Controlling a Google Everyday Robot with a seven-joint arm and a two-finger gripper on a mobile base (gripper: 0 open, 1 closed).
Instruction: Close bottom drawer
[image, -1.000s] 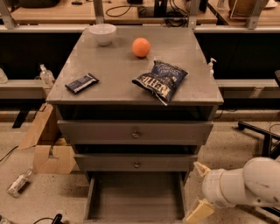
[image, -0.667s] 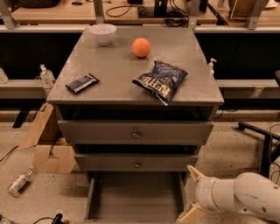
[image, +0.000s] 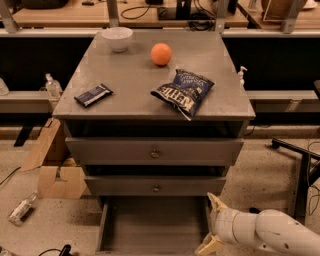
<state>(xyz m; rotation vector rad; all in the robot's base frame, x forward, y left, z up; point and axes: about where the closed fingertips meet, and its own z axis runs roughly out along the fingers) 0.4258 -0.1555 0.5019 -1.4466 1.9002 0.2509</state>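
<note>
The bottom drawer (image: 150, 225) of the grey cabinet is pulled out toward me, and its empty grey tray shows; its front panel is below the frame edge. My gripper (image: 212, 222) sits at the drawer's right side wall, at the end of my white arm (image: 265, 232), which comes in from the lower right. Its two tan fingers (image: 216, 202) are spread apart and hold nothing. The two upper drawers (image: 155, 152) are pushed in, each with a small round knob.
On the cabinet top lie a white bowl (image: 117, 38), an orange (image: 161, 53), a blue chip bag (image: 185, 91) and a dark snack bar (image: 93, 94). A cardboard box (image: 52, 165) and a bottle (image: 21, 208) lie on the floor to the left. A black stand leg (image: 295, 147) is at right.
My arm and gripper have moved left, closer to the open drawer's right side. The drawer has not moved.
</note>
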